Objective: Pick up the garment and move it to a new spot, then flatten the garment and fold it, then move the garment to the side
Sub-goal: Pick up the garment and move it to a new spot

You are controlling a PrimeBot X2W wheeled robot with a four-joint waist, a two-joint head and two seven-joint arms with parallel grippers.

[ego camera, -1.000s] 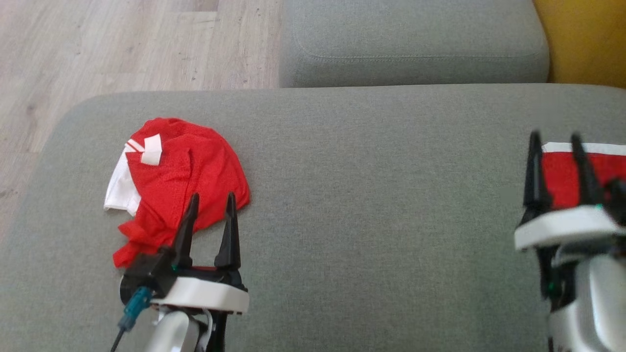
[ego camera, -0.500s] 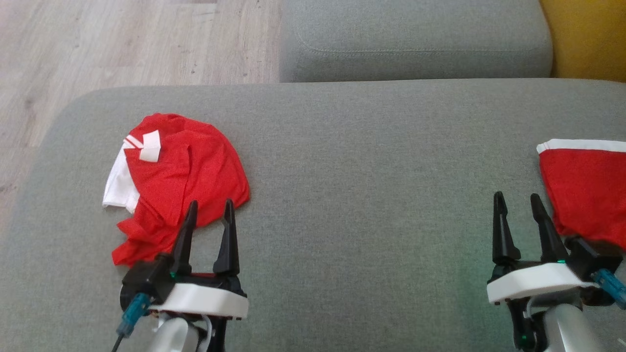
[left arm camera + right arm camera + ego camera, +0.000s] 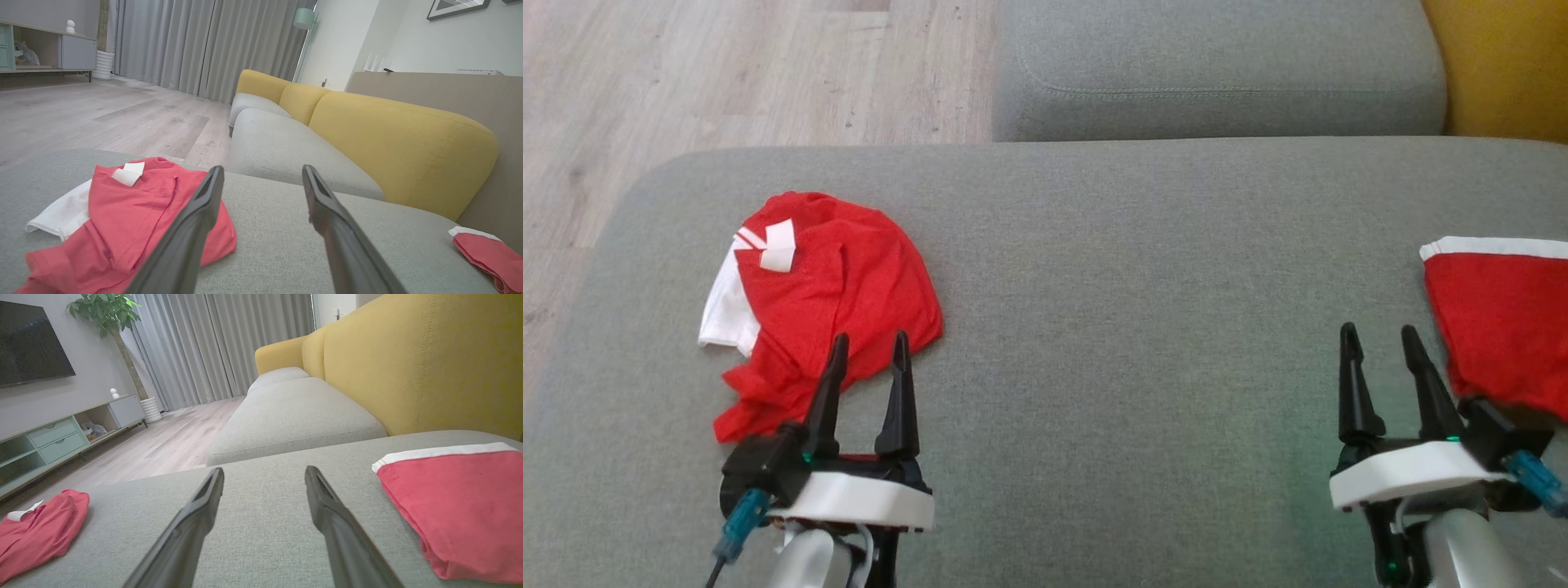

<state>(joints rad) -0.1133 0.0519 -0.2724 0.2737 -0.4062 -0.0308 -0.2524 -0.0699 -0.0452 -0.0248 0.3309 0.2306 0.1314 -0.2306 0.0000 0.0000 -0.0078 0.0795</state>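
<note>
**Head view: crumpled garment (image 3: 833,302) waiting to be picked up**

From where I stood, the crumpled garment lay on the left part of the grey sofa cushion (image 3: 1135,327). It was red, with a white piece poking out at its far-left side and a small white label on top. The left gripper (image 3: 870,339) hung at its near edge, fingers (image 3: 899,400) spread wide with nothing between them. Their tips overlapped the red cloth from above, though I could not tell whether they touched it. The right gripper (image 3: 1376,331) was well apart on the other side of the cushion, its jaws just as wide and holding nothing. It sat just beside a folded garment (image 3: 1499,327) (red, with a white band along its far edge) lying flat near the cushion's right end.

My reading was that the pick-up step was in hand and not yet done, since the heap was ungripped and unflattened. As I judged it, the next move called for the left gripper to dip into the cloth and close on a good bunch of it rather than one thin layer. It would then lift the cloth toward the middle of the cushion, where there looked to be room to spread it.

As for containers, the closest thing was the low cabinet (image 3: 127,410) by the wall in the right wrist view. Its pale green drawers (image 3: 51,433) were closed, and an open shelf (image 3: 93,424) held something small and grey I could not make out.
</note>
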